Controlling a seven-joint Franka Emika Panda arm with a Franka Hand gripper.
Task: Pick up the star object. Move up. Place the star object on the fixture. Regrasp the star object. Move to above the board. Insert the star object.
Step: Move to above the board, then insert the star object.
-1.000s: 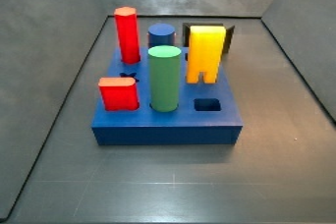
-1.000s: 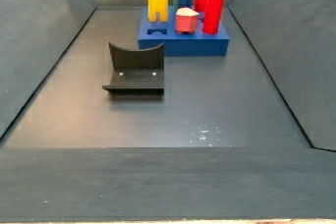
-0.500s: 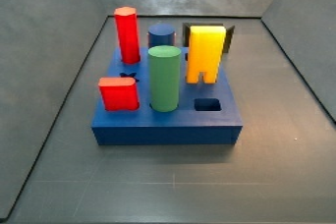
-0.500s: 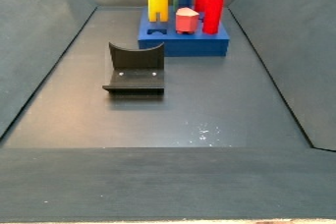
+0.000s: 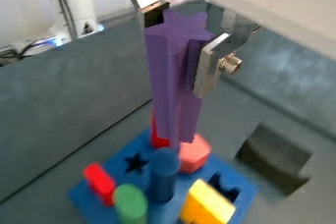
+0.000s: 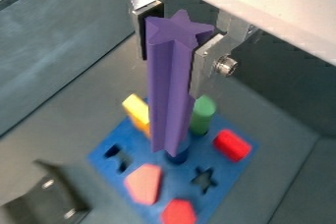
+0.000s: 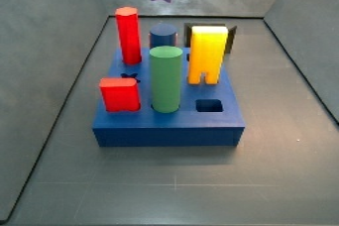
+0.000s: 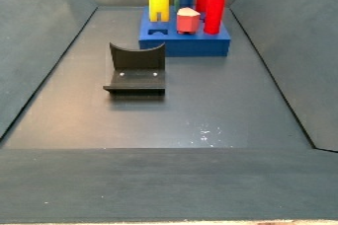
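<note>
Purple star object (image 6: 168, 81) in silver hand (image 6: 176, 31); blue board (image 7: 169, 116), black fixture (image 8: 136, 68)

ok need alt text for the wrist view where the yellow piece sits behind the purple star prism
The gripper holds the purple star object upright, jaws closed on its upper end, high above the blue board. Red, yellow and green pieces stand in the board, and an empty star-shaped hole shows.
</note>
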